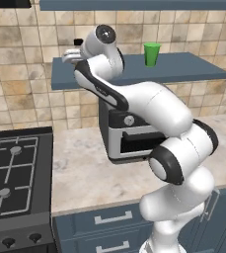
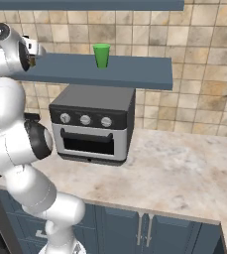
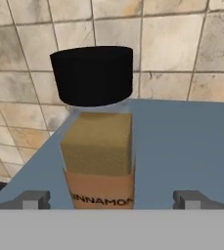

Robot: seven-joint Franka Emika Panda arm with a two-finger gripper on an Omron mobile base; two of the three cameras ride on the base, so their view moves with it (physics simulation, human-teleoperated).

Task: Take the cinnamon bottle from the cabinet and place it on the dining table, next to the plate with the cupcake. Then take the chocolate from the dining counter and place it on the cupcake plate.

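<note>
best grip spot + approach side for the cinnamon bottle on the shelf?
Grip the clear body of the cinnamon bottle below the black cap, coming in level from the shelf's open front. It stands upright on the cabinet with the tiled wall behind, and the body is narrower than the cap. The open gripper already straddles it, one fingertip either side.

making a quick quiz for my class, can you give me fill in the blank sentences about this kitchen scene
1. The cinnamon bottle has a ____ cap.
2. The cup on the cabinet is ____.
3. The gripper has its jaws ____, one on each side of the bottle.
4. Under the cabinet, a toaster oven stands on the ____.

Missing words: black; green; open; counter
</note>
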